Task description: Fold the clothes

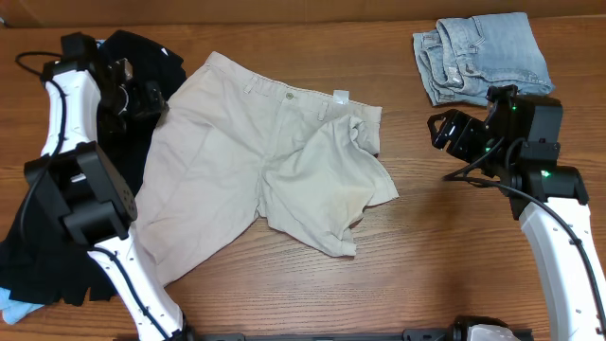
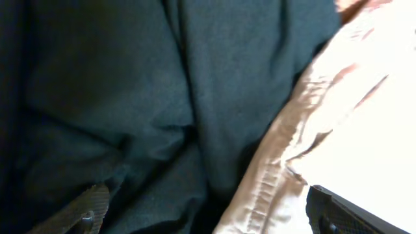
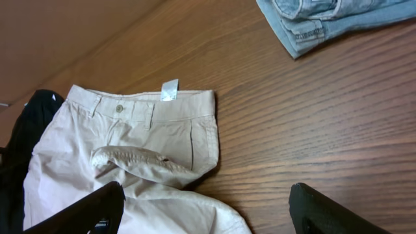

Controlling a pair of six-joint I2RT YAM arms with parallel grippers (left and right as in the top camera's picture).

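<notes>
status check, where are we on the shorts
Left gripper open beside the khaki shorts, right gripper open, apart from them. Shorts spread out, unfolded, one leg bunched. Black garment touches their edge.

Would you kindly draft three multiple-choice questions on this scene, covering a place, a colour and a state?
1. Where on the table does the denim piece lie, seen from overhead?
A. top right
B. bottom left
C. centre

2. What colour is the garment to the left of the shorts?
A. red
B. black
C. yellow

3. How do the shorts lie?
A. folded into a neat square
B. spread out, one leg rumpled
C. lifted off the table

Answers:
1 A, it sits near the far right edge.
2 B, the overhead and left wrist views both show it dark.
3 B, the waistband lies flat and one leg is bunched over.
</notes>
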